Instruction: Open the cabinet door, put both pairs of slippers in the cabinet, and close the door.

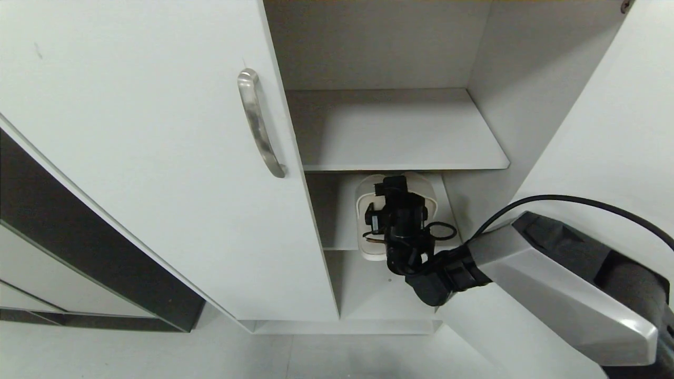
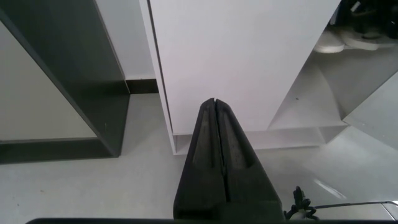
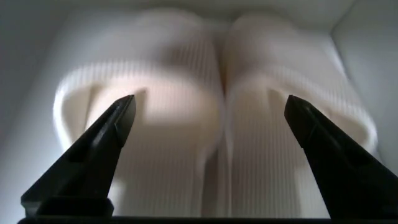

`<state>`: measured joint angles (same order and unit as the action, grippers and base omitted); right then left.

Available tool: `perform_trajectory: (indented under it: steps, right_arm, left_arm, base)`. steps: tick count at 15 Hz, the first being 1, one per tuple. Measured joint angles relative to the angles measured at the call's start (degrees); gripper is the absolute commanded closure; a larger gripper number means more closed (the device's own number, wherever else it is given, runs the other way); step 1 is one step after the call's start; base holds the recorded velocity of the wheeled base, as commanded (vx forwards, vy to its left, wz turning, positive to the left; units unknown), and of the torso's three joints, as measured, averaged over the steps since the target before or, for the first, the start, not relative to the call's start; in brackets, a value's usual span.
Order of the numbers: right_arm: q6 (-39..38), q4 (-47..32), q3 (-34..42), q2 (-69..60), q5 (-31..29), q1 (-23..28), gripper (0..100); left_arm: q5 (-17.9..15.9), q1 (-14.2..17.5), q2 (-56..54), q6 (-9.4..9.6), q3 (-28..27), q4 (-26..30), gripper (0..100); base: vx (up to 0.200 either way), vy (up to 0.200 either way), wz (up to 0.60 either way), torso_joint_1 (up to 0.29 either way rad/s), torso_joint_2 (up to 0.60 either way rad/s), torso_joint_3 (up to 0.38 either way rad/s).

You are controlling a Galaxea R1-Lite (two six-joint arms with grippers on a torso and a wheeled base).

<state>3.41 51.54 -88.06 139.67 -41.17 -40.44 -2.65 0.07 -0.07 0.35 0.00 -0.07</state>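
Note:
A pair of white ribbed slippers [image 1: 367,246] lies side by side on the floor of the cabinet's middle compartment, under the shelf [image 1: 395,131]. My right gripper [image 1: 394,184] is inside that compartment, right above the pair. In the right wrist view its fingers [image 3: 106,149] stand open and spread wide, with the slippers [image 3: 211,137] close ahead between them; I cannot tell whether they touch. My left gripper [image 2: 214,104] is shut on nothing, low near the floor and facing the shut left door [image 2: 249,56].
The left door [image 1: 158,158] is shut and has a metal handle [image 1: 258,123]. The right door [image 1: 621,131] is swung open beside my right arm. The upper shelf is bare. A dark panel [image 1: 79,237] stands left of the cabinet.

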Motion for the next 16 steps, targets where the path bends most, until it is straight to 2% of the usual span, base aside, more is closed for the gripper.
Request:
perform_trajectory:
  steps: [4, 8, 12, 14, 16]
  right_arm:
    - [0.1, 9.3, 19.3, -8.6, 2.3, -2.7, 0]
    - [0.0, 18.4, 38.8, -19.4, 9.5, -7.0, 0]
    - [-0.2, 19.3, 42.3, -23.3, 10.0, -8.9, 0]
    - [-0.3, 19.4, 42.4, -23.8, 9.9, -9.0, 0]
    - [-0.3, 19.5, 42.5, -24.0, 9.8, -9.1, 0]
  left_arm:
    - [-0.1, 0.0, 0.0, 0.0, 0.0, 0.0, 100]
    - [-0.1, 0.0, 0.0, -0.09, 0.0, 0.0, 100]
    - [-0.1, 0.0, 0.0, -0.28, 0.0, 0.0, 100]
    - [-0.1, 0.0, 0.0, 1.5, 0.0, 0.0, 100]
    - [0.0, 0.0, 0.0, 1.65, 0.0, 0.0, 100]
  base:
    - [0.0, 0.0, 0.0, 0.0, 0.0, 0.0]
    - [-0.2, 0.0, 0.0, 0.005, 0.0, 0.007]
    - [-0.2, 0.0, 0.0, 0.0, 0.0, 0.001]
    - [0.0, 0.0, 0.0, 0.0, 0.0, 0.0]
    - [0.0, 0.0, 0.0, 0.0, 0.0, 0.0]
